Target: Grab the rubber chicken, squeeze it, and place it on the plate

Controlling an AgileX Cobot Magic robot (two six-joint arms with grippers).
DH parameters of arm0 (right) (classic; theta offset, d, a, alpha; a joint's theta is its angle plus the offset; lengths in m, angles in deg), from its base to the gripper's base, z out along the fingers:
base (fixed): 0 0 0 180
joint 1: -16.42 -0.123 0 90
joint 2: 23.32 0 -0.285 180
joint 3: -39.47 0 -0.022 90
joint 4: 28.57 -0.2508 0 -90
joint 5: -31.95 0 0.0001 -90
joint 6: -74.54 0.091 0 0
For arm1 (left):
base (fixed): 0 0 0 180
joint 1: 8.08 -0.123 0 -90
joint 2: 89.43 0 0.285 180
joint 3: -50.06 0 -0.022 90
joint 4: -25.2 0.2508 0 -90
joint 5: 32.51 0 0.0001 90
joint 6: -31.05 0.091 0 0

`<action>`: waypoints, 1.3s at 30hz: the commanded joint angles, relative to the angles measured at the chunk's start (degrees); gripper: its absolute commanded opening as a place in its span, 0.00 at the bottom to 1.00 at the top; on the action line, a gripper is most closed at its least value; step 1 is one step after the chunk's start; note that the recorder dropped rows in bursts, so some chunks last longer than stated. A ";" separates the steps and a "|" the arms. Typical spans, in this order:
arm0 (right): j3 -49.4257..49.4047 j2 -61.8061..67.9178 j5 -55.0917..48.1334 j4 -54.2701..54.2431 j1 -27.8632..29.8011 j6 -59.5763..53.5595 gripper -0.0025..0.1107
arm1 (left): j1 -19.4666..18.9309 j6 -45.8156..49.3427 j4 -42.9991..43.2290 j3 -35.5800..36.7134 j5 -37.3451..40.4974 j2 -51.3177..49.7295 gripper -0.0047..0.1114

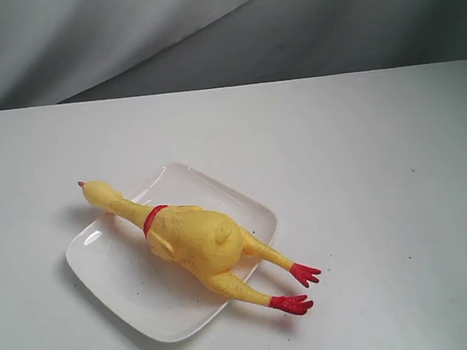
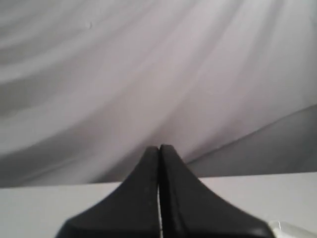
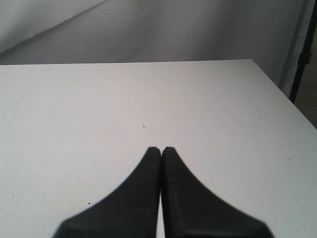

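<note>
the rubber chicken [image 1: 192, 238] lay diagonally across the plate [image 1: 119, 273], body on it, head overhanging one rim and red feet past the opposite rim over the worktop [image 1: 382, 169], so the placing step looked done and the next move likely called only for keeping both arms clear. left pincer [image 2: 159, 148] and right pincer [image 3: 161, 148] each had jaws pressed together, gripping nothing. chicken looked like soft, smooth yellow rubber, plump body, thin legs, red neck band; plate glossy white, shallow, rounded-square; worktop matte white.
</note>
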 commanded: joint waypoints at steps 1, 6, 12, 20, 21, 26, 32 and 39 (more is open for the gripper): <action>-0.15 -0.21 0.22 0.43 0.30 0.43 0.02 | -0.05 0.30 -5.56 6.83 0.32 0.16 0.04; -0.15 -0.21 0.22 0.43 0.30 0.43 0.02 | -0.05 0.48 -9.79 7.98 5.90 0.16 0.04; -0.15 -0.21 0.22 0.43 0.30 0.43 0.02 | -0.05 0.48 -9.79 7.98 11.21 0.16 0.04; -0.15 -0.21 0.22 0.43 0.30 0.43 0.02 | -0.05 0.68 -9.57 7.98 11.23 0.16 0.04; -0.15 -0.21 0.22 0.43 0.30 0.43 0.02 | -0.05 0.68 -9.57 7.98 11.23 0.16 0.04; -0.15 -0.21 0.22 0.43 0.30 0.43 0.02 | -0.05 0.68 -9.57 7.98 11.23 0.16 0.04; -0.15 -0.21 0.22 0.43 0.30 0.43 0.02 | -0.05 0.68 -9.57 7.98 11.23 0.16 0.04; -0.15 -0.21 0.22 0.43 0.30 0.43 0.02 | -0.05 0.68 -9.57 7.98 11.23 0.16 0.04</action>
